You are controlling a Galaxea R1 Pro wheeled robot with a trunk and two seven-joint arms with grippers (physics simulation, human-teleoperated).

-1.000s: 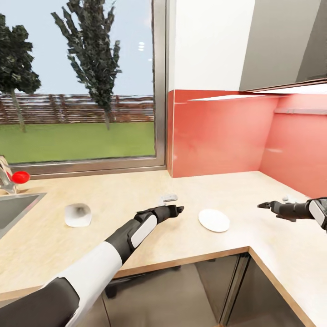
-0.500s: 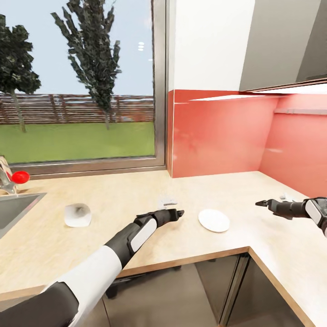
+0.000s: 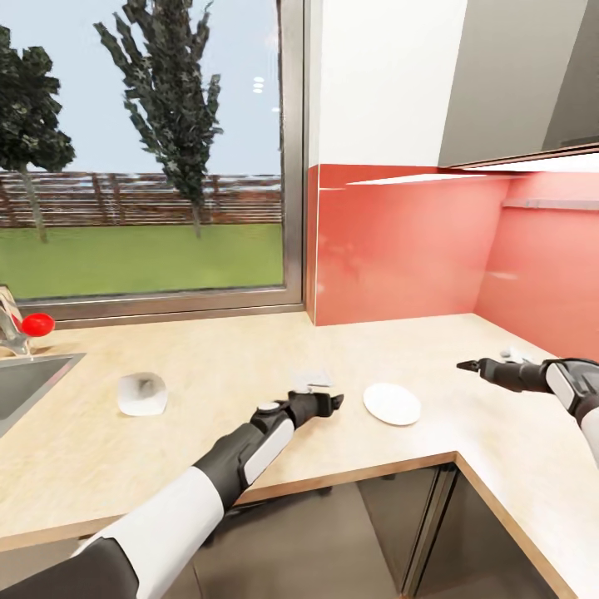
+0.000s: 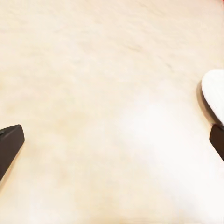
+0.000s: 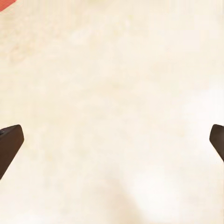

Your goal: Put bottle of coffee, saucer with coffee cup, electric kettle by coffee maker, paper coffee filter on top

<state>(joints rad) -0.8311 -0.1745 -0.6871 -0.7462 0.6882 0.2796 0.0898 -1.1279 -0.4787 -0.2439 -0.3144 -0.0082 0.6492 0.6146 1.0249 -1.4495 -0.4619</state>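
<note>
Head view: your progress reads as early. The saucer [image 3: 392, 403] lies flat and bare on the desk [image 3: 208, 366] near the inner corner, with no cup on it and no coffee maker, bottle or kettle beside it. A crumpled white object [image 3: 142, 393], probably the paper coffee filter, sits well to the left near the sink [image 3: 25, 383], not on any machine. So every placement looks left to do. Your left gripper [image 3: 331, 403] hangs low over the desk just beside the saucer's left edge, not touching it; a small pale thing [image 3: 312, 380] just behind the fingers is too blurred to name. Your right gripper [image 3: 466, 364] is held out over the right wing of the desk, apart from the saucer, with a small white bit [image 3: 509, 353] near the wrist that you cannot identify. Finger spread is hard to read here.

Left wrist view: your fingers [image 4: 9, 144] stand wide, one tip at each side of the frame, nothing between them but bare desk. The saucer's rim [image 4: 214, 93] lies beyond one fingertip, outside the gap, so the grasp is not yet lined up.

Right wrist view: your fingers [image 5: 9, 142] are likewise wide and empty over plain wood grain; no task thing lies between them.
</note>
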